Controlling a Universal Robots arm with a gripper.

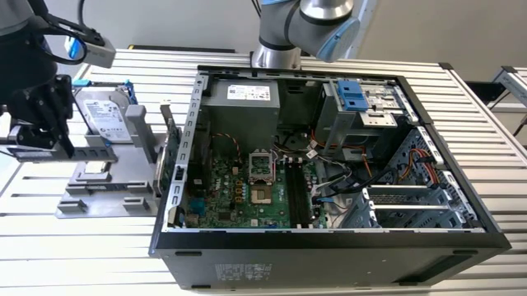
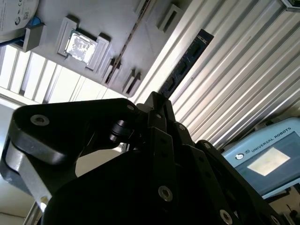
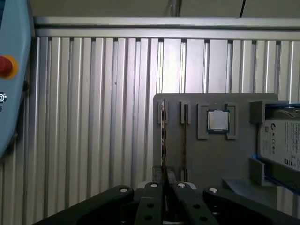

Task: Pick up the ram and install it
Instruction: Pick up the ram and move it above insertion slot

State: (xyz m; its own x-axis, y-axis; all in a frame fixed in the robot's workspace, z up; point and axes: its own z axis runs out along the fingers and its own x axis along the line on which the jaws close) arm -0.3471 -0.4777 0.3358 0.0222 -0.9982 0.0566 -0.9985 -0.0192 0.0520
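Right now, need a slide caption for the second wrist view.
Fingers hold the ram by one end, off the grey fixture where the CPU chip sits.

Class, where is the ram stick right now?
In the second wrist view the ram juts out from the gripper, which is shut on it, just beside the edge of the grey fixture that carries the CPU chip.
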